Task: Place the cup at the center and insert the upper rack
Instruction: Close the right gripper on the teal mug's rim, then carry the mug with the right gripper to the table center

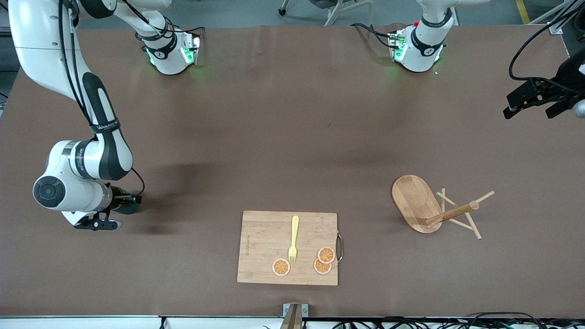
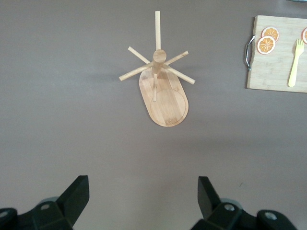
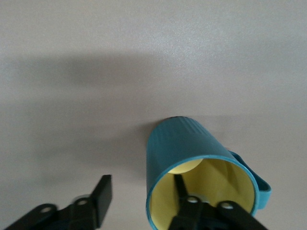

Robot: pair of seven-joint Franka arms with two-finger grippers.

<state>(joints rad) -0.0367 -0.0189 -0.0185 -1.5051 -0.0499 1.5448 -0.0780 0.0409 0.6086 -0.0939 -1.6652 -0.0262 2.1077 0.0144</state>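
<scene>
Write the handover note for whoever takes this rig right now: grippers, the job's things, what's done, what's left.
Right gripper: low at the right arm's end of the table, one finger inside the cup and one outside its wall, with a gap on the outer side, so no firm grip yet.
Left gripper: open, empty, waiting up in the air at the left arm's end.
Upper rack: standing upright on the table toward the left arm's end, untouched.
Cutting board with fork and orange slices: near the front camera, mid-table.
Done: nothing placed.
Left: grip the cup, move it to the center, then insert the rack.
</scene>
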